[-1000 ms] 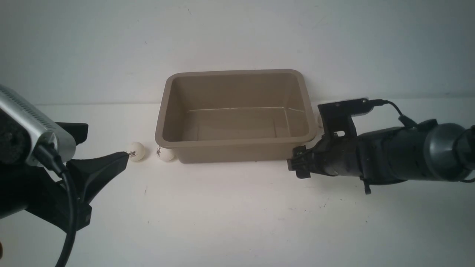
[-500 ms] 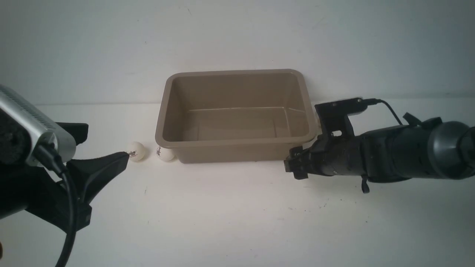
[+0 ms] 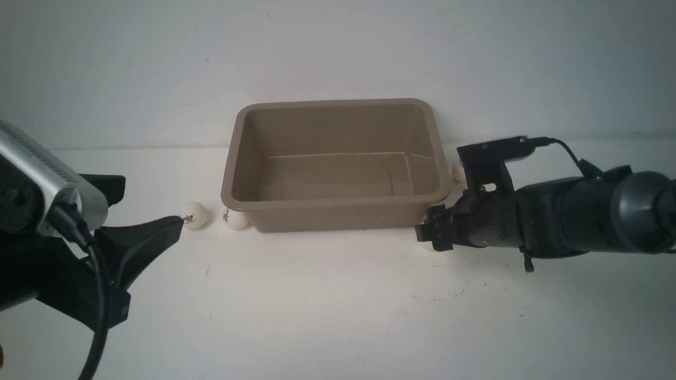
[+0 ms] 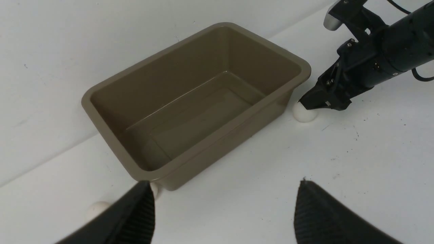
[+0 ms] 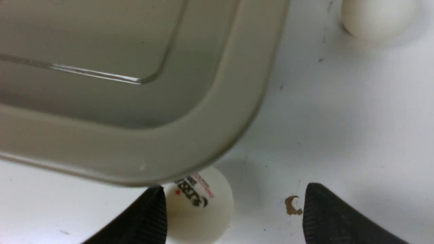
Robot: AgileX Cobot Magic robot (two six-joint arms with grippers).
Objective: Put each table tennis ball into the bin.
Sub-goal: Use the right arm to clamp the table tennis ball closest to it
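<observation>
L gripper [image 4: 223,182], R gripper [image 5: 234,186]: jaws apart

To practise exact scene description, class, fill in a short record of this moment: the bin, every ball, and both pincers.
bin: upright, empty
balls in bin: none
left of bin: outer left ball; inner left ball by the near left corner
right of bin: near right ball at the near right corner; far right ball farther along that side
left pincer: open, holding nothing
right pincer: open, above near right ball, not closed on it
</observation>
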